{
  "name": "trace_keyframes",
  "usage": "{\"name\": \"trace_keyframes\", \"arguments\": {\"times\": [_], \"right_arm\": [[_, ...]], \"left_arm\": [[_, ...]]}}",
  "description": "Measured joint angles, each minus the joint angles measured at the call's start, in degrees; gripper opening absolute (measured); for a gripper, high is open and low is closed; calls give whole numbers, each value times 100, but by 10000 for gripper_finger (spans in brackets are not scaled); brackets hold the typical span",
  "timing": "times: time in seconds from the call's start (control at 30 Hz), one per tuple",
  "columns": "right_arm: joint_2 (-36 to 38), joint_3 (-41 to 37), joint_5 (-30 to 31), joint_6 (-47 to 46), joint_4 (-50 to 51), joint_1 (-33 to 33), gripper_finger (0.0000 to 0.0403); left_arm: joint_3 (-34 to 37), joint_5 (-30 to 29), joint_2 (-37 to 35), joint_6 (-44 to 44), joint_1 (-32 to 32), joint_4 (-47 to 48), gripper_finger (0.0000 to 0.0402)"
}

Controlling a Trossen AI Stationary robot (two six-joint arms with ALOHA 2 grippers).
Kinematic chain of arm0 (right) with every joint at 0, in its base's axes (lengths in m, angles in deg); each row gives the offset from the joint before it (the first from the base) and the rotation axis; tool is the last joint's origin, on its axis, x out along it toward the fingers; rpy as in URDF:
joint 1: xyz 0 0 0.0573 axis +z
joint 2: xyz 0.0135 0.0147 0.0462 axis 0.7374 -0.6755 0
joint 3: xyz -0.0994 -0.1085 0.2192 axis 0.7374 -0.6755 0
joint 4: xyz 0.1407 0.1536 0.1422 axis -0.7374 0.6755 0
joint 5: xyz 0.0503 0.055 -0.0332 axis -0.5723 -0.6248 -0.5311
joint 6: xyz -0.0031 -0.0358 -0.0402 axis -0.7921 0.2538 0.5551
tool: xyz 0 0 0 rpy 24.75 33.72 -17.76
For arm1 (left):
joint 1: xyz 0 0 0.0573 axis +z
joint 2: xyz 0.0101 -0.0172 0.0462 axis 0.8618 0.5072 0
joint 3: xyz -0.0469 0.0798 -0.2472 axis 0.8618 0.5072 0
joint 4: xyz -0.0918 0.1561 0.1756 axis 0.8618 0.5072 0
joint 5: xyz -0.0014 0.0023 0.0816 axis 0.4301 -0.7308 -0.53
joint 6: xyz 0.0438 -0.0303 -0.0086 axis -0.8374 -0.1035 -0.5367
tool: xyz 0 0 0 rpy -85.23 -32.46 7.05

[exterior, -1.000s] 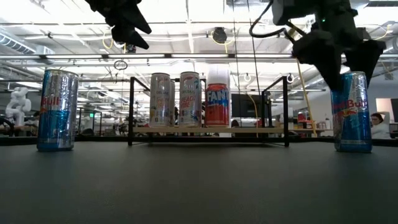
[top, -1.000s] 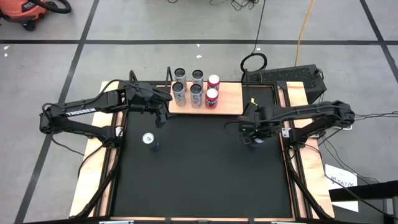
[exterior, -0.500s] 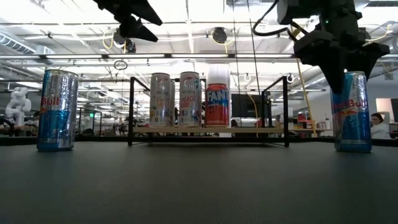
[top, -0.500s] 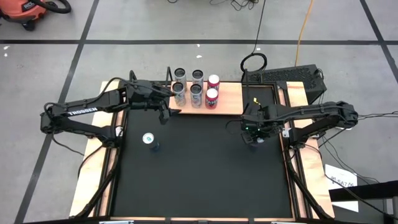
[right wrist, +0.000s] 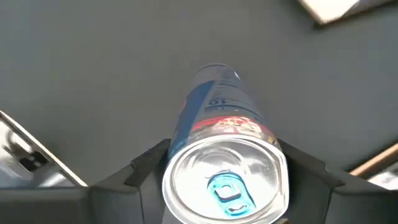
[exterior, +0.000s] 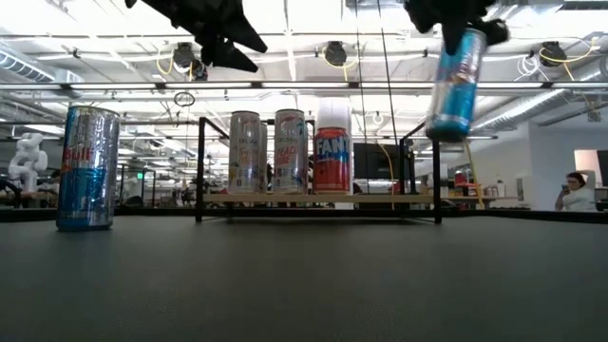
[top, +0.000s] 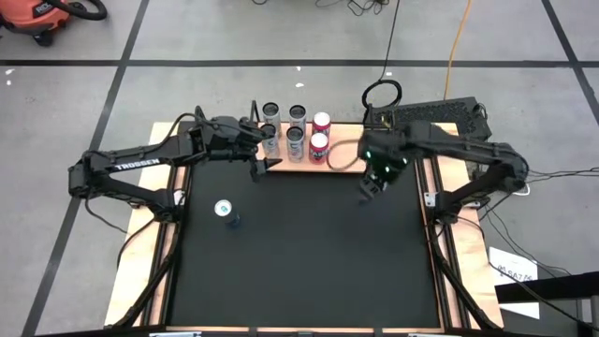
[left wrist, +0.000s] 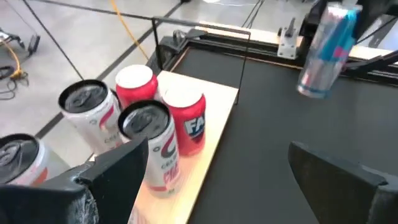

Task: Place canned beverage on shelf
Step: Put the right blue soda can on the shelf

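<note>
Starting on the left side of the bench (top: 299,281): a silver-and-blue Red Bull can (exterior: 87,168) stands upright on the black top, on its own and well apart from everything else, with nothing touching it. Above and beyond it, the left gripper (top: 264,159) hangs in the air at the left end of the shelf (top: 348,150), fingers spread wide with nothing between them. In the left wrist view its two dark fingers (left wrist: 118,171) sit far apart, with the shelf cans showing past them.

The shelf sits at the bench's far edge, a light wood board with black rails. Its left half is packed: four silver cans (top: 270,140) in two rows, then two red Fanta cans (top: 318,145) beside them. The right part of the board is bare wood.

Over to the right, the right gripper (top: 374,173) is pinching a second Red Bull can (exterior: 454,81) by its top end. The can is up off the bench, tilted a bit, hanging in the air near the shelf's right end and front edge. The right wrist view looks straight down on its lid and pull tab (right wrist: 225,186), with a finger on each side.
</note>
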Motion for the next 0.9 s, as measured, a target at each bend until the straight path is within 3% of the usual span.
{"name": "trace_keyframes", "arguments": {"times": [0.37, 0.5, 0.7, 0.9], "right_arm": [[-1803, 2166, 19, 3208, 686, -1464, 226], [-2477, 2743, 326, 4053, 687, -1885, 224], [-3128, 3152, 897, 4932, 693, -2380, 225], [-3527, 3157, 1090, 5601, 683, -2756, 227]], "left_arm": [[0, -9, -13, 9, 71, 50, 384], [0, -11, -13, 187, 68, 180, 384], [0, -24, -13, 459, 66, 595, 384], [0, -24, -13, 458, 68, 733, 384]]}}
